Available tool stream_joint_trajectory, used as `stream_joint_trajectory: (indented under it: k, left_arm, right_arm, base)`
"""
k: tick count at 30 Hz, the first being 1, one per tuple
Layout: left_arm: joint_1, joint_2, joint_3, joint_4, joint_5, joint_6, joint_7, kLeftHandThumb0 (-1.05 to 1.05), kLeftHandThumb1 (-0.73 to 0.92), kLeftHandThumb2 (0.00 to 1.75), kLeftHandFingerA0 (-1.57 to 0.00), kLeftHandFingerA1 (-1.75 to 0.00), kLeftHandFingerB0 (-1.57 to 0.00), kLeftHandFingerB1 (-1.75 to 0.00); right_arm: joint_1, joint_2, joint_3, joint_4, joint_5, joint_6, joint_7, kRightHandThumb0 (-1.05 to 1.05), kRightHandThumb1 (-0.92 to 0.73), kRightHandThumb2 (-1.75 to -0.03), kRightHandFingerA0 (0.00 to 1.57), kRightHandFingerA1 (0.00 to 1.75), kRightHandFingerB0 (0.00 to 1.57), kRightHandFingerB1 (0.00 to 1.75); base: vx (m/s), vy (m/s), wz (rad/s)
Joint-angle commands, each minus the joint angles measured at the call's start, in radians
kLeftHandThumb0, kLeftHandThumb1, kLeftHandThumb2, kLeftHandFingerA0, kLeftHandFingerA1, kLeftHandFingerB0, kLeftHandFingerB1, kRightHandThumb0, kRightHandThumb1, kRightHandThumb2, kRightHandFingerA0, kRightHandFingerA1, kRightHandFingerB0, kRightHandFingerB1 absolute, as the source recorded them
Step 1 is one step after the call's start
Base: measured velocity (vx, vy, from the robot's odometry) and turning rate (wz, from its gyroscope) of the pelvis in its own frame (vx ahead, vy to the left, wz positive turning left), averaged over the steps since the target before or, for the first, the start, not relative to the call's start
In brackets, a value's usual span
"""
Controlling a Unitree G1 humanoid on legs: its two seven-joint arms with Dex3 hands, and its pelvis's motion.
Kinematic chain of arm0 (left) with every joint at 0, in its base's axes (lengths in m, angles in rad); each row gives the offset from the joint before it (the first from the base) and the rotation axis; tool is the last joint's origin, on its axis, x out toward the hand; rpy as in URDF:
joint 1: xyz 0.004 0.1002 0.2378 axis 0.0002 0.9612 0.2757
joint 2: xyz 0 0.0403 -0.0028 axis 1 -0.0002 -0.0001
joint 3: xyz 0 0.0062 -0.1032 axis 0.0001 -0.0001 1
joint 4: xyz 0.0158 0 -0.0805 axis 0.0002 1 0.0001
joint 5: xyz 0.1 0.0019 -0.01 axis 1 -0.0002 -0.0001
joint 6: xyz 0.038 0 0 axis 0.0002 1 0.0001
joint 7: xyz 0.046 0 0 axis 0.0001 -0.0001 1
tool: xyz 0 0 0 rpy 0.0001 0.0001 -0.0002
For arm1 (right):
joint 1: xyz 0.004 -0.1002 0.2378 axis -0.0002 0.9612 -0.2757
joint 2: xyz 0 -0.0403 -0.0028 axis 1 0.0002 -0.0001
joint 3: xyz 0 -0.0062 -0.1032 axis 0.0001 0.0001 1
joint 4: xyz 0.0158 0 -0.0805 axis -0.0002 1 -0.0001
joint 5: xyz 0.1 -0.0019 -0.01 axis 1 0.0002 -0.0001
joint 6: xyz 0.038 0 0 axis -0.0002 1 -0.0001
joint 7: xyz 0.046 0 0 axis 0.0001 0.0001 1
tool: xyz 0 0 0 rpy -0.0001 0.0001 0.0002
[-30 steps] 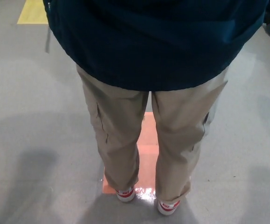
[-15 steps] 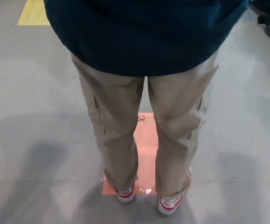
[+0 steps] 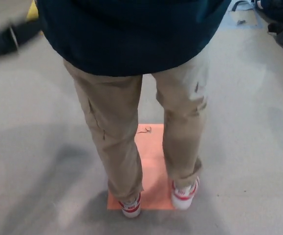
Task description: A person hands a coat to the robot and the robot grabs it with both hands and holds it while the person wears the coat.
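From my head camera, looking down, neither of my hands shows, so I cannot tell whether my fingers are apart, together or clamped on anything. That also leaves open the one relation the coming move depends on, namely which way the coat lies from my fingers and which hand is nearer to it.

What I can see is the dark blue coat [image 3: 131, 34] filling the top of the picture, draped over the back of the person [image 3: 141, 112] standing just in front of me, facing away. Its hem runs roughly crosswise, from my left to my right, and hangs over the top of the khaki trousers [image 3: 114, 132]. A dark, blurred shape at upper left [image 3: 7, 41] may be a sleeve or an arm; it is too smeared to say.

The person's red-and-white shoes [image 3: 183, 196] stand on an orange floor mat [image 3: 151, 166] on the grey floor [image 3: 38, 147].

I judge the coat to be already on the person, or nearly so. Whether I have any hold on it is out of frame.
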Motion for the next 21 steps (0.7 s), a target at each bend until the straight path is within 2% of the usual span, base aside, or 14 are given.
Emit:
stream_joint_trajectory:
  k: [1, 5, 6, 7, 8, 9, 10, 11, 12, 13, 14, 15, 20, 21]
  left_arm:
    - [0.364, -0.074, -0.002, -0.158, 0.123, -0.075, 0.115, -1.01, 0.69, 1.02, 0.0, 0.0, 0.0, -0.01]
    - [0.427, -0.103, -0.04, -0.113, 0.181, -0.066, 0.166, -1.02, 0.7, 1.04, 0.0, 0.0, 0.0, -0.02]
    - [0.442, -0.099, -0.048, -0.094, 0.181, -0.077, 0.163, -1.04, 0.71, 1.04, 0.0, 0.0, 0.0, 0.0]
    - [0.449, -0.102, -0.051, -0.085, 0.176, -0.083, 0.163, -1.02, 0.69, 1.02, 0.0, 0.0, 0.0, -0.02]
    - [0.461, -0.108, -0.061, -0.048, 0.172, -0.102, 0.18, -1.0, 0.67, 1.01, 0.0, 0.0, 0.0, -0.05]
    - [0.468, -0.11, -0.071, -0.008, 0.177, -0.119, 0.205, -1.0, 0.67, 1.01, 0.0, 0.0, 0.0, -0.05]
    - [0.474, -0.108, -0.075, 0.011, 0.179, -0.126, 0.21, -0.99, 0.66, 1.01, 0.0, 0.0, 0.0, -0.07]
    - [0.483, -0.109, -0.084, 0.03, 0.19, -0.122, 0.217, -0.98, 0.65, 1.0, 0.0, 0.0, 0.0, -0.08]
    - [0.496, -0.112, -0.092, 0.041, 0.192, -0.114, 0.207, -1.0, 0.66, 1.02, 0.0, 0.0, 0.0, -0.09]
    - [0.506, -0.115, -0.099, 0.047, 0.188, -0.106, 0.192, -1.0, 0.66, 1.02, 0.0, 0.0, 0.0, -0.09]
    - [0.508, -0.113, -0.106, 0.06, 0.195, -0.106, 0.198, -0.89, 0.74, 0.66, 0.0, 0.0, 0.0, -0.02]
    - [0.51, -0.111, -0.123, 0.102, 0.21, -0.105, 0.208, -0.99, 0.66, 1.02, 0.0, 0.0, 0.0, -0.08]
    - [0.497, -0.109, -0.181, 0.264, 0.239, -0.083, 0.223, -0.92, 0.63, 0.96, 0.0, 0.0, 0.0, -0.11]
    - [0.488, -0.112, -0.211, 0.346, 0.237, -0.094, 0.215, -0.94, 0.65, 1.03, 0.0, -0.04, 0.0, -0.12]
  right_arm:
    - [0.327, 0.102, 0.025, -0.164, -0.137, -0.072, -0.084, -0.99, -0.8, -1.11, 0.0, 0.05, 0.0, 0.0]
    - [0.413, 0.136, 0.068, -0.128, -0.182, -0.085, -0.115, -0.95, -0.79, -1.12, 0.0, 0.07, 0.0, 0.03]
    - [0.435, 0.144, 0.084, -0.102, -0.135, -0.108, -0.096, -0.96, -0.77, -1.1, 0.0, 0.06, 0.0, 0.03]
    - [0.441, 0.149, 0.088, -0.086, -0.142, -0.116, -0.109, -0.87, -0.68, -0.91, 0.0, 0.05, 0.0, 0.01]
    - [0.456, 0.161, 0.103, -0.045, -0.167, -0.126, -0.139, -0.91, -0.73, -1.1, 0.0, 0.13, 0.0, 0.08]
    - [0.471, 0.171, 0.116, -0.013, -0.178, -0.128, -0.152, -0.91, -0.73, -1.1, 0.0, 0.13, 0.0, 0.08]
    - [0.48, 0.175, 0.124, 0.005, -0.178, -0.124, -0.145, -0.85, -0.88, -0.65, 0.0, 0.04, 0.0, 0.01]
    - [0.496, 0.177, 0.132, 0.023, -0.195, -0.11, -0.146, -0.92, -0.74, -1.11, 0.0, 0.11, 0.0, 0.08]
    - [0.51, 0.176, 0.138, 0.043, -0.205, -0.106, -0.146, -0.91, -0.71, -0.99, 0.0, 0.06, 0.0, 0.0]
    - [0.52, 0.174, 0.143, 0.059, -0.21, -0.107, -0.147, -0.91, -0.71, -0.99, 0.0, 0.06, 0.0, 0.0]
    - [0.524, 0.172, 0.147, 0.079, -0.214, -0.115, -0.155, -0.89, -0.7, -0.96, 0.0, 0.08, 0.0, 0.0]
    - [0.527, 0.167, 0.159, 0.144, -0.214, -0.137, -0.176, -0.88, -0.72, -1.06, 0.0, 0.17, 0.0, 0.09]
    - [0.508, 0.162, 0.201, 0.329, -0.258, -0.123, -0.23, -0.91, -0.77, -1.11, 0.0, 0.17, 0.0, 0.07]
    - [0.5, 0.17, 0.219, 0.385, -0.265, -0.1, -0.228, -0.9, -0.78, -1.11, 0.0, 0.15, 0.0, 0.08]
  base:
    - [0.0, 0.0, 0.0]
    - [0.0, 0.0, 0.0]
    - [0.0, 0.0, 0.0]
    - [0.0, 0.0, 0.0]
    - [0.0, 0.0, 0.0]
    - [0.0, 0.0, 0.0]
    - [0.0, 0.0, 0.0]
    - [0.0, 0.0, 0.0]
    - [0.0, 0.0, 0.0]
    - [0.0, 0.0, 0.0]
    - [0.0, 0.0, 0.0]
    - [0.0, 0.0, 0.0]
    - [0.0, 0.0, 0.0]
    - [0.0, 0.0, 0.0]
